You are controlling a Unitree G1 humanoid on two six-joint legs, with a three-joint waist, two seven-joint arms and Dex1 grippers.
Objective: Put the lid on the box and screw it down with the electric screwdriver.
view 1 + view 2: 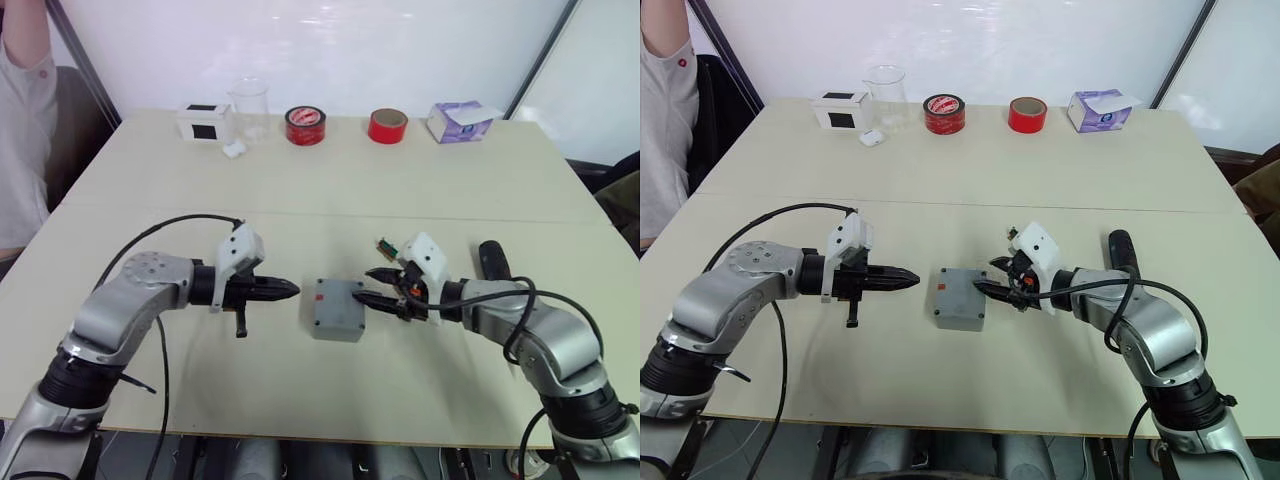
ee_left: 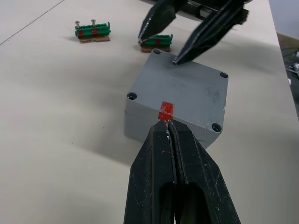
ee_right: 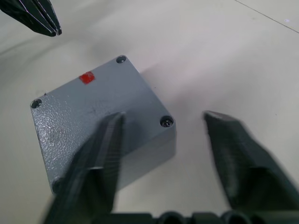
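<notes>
The lid (image 1: 337, 303) sits on the box (image 1: 336, 326) mid-worktop (image 1: 300, 180). The left pincer (image 1: 290, 290), fingers together, points at it from the left; the right pincer (image 1: 372, 286), fingers apart, hovers at its right edge.

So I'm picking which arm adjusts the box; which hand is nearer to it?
Right. The right hand, fingers open, is at the box's right edge, one finger over the lid. The left hand, shut, points at its left side across a small gap.
</notes>
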